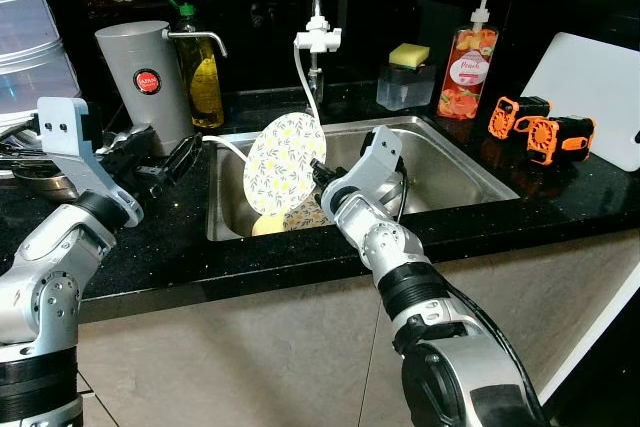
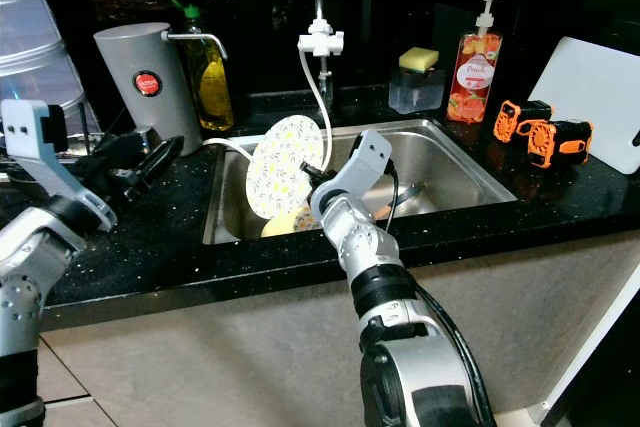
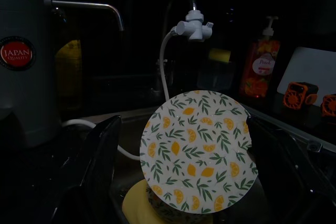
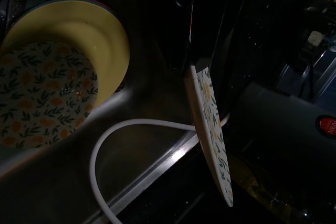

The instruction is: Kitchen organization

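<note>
The right end effector [image 1: 318, 169] clamps a round lemon-print plate [image 1: 284, 161] on edge above the sink [image 1: 450, 152] — white, yellow lemons, green leaves. The left end effector [image 1: 172, 162] hovers over the worktop [image 1: 150, 247], seemingly wide.

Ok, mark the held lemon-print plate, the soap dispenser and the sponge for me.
lemon-print plate [image 1: 284, 159], left eye view, centre of its patterned face.
soap dispenser [image 1: 467, 71], left eye view, on the peach label.
sponge [image 1: 409, 54], left eye view, yellow top surface.
</note>
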Tool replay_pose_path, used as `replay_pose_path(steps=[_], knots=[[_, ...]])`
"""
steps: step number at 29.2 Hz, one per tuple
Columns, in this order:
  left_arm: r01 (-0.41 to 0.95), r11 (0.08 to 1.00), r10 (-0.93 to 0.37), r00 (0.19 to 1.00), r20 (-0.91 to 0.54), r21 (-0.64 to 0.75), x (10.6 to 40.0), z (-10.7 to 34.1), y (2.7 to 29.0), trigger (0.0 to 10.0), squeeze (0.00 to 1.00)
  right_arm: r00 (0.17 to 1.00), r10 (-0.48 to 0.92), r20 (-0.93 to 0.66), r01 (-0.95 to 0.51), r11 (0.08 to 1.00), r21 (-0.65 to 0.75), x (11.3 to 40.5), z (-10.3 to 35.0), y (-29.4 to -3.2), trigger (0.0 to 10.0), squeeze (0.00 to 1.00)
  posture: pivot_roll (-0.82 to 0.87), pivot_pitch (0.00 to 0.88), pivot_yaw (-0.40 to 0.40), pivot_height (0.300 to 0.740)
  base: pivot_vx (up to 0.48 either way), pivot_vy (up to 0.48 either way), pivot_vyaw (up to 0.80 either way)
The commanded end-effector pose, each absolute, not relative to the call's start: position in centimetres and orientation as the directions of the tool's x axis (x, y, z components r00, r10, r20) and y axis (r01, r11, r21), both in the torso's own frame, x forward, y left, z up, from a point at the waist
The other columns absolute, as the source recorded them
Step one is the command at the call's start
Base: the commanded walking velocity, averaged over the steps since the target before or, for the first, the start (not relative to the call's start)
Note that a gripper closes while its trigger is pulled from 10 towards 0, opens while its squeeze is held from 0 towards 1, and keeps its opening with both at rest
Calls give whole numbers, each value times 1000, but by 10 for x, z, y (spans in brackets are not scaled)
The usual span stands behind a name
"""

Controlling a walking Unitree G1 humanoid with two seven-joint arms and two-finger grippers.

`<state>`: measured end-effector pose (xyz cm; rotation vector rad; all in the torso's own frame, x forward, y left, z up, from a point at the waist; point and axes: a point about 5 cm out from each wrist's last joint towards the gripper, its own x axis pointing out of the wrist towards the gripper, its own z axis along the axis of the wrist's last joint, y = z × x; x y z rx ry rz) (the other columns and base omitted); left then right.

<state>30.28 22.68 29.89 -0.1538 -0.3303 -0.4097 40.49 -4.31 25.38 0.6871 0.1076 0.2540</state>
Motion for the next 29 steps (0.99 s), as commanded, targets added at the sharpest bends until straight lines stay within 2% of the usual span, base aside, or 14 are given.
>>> replay_pose_path(steps=[1,18,19,20,21,22,23,25,29], knots=[[421,903,-369,862,348,-87,302,297,226,10000,0,952,306,-2,-235,737,633,402,257,-31,10000,0,105,67,10,740,0,0,0],[421,903,-369,862,348,-87,302,297,226,10000,0,952,306,-2,-235,737,633,402,257,-31,10000,0,105,67,10,740,0,0,0],[416,905,-362,865,348,-93,302,297,226,10000,0,962,272,-4,-207,745,635,405,258,-39,10000,0,109,0,0,740,0,0,0],[416,905,-362,865,348,-93,302,297,226,10000,0,962,272,-4,-207,745,635,405,258,-39,10000,0,109,0,0,740,0,0,0],[255,961,-215,931,296,-106,305,285,229,10000,0,982,180,-53,-135,874,468,410,240,-66,10000,580,163,0,0,740,0,0,0],[130,986,-99,960,260,-105,306,276,232,10000,0,989,120,-81,-87,939,332,412,226,-86,10000,1000,164,0,0,740,0,0,0],[46,994,-21,971,239,-100,305,271,235,10000,0,991,89,-98,-63,969,240,413,217,-98,10000,1000,164,0,0,740,0,0,0],[1,995,21,973,228,-96,305,268,237,10000,0,992,85,-92,-64,975,210,412,214,-103,10000,1000,161,0,0,740,0,0,0],[1,995,21,974,227,-96,305,268,237,10000,0,994,80,-68,-64,973,223,412,220,-104,10000,1000,161,0,0,740,0,0,0]])
